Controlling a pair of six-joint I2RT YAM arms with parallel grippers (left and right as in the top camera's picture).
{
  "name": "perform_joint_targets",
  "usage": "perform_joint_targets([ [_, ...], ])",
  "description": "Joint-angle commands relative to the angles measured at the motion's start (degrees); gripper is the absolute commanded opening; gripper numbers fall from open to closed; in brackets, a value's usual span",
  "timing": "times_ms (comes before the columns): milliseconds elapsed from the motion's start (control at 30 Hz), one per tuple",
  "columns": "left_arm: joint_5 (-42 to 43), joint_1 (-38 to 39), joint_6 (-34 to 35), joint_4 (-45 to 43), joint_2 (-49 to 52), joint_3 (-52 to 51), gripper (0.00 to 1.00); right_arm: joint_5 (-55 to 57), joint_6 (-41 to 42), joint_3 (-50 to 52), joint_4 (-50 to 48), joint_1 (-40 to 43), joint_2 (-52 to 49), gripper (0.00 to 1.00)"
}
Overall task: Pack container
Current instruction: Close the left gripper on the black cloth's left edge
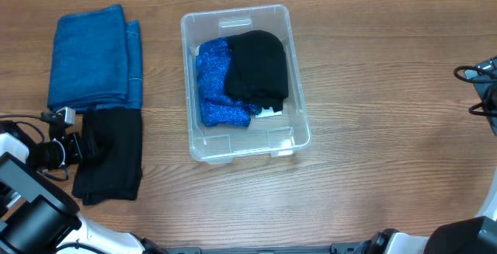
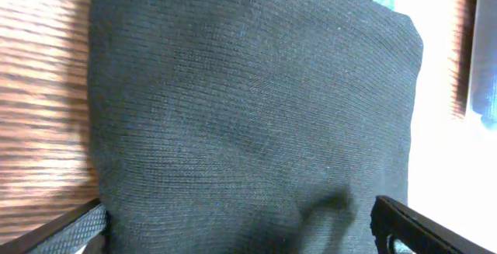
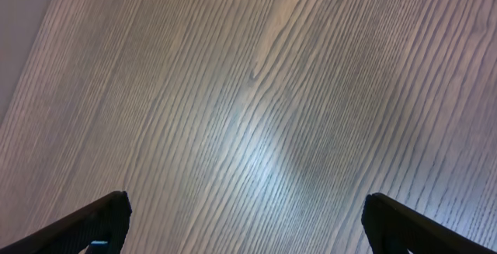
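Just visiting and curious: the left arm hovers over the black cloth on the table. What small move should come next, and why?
Probably lower the left gripper and close on the black cloth. Its jaws stand open over the cloth without gripping it, and the container, holding a blue cloth and a second black cloth, seems to have room.

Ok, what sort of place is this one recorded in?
Probably a robot lab workbench rather than a home: a bare wood-grain table, a clear container partly packed with cloths, a folded blue towel staged beside it, and the left arm with cabling at the table's edge.
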State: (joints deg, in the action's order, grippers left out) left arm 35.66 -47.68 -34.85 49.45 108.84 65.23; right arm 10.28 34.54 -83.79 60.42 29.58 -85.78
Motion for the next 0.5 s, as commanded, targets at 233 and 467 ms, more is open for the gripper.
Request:
perform_joint_targets([
  [233,8.79,0.57,5.81,0.9,0.59,-5.01,1.0,-0.09,0.44,0.31,-0.31,0.17,-0.02,1.0],
  [467,-1.09,0.22,14.01,-2.91,0.59,-5.01,1.0,-0.09,0.44,0.31,-0.31,0.17,-0.02,1.0],
])
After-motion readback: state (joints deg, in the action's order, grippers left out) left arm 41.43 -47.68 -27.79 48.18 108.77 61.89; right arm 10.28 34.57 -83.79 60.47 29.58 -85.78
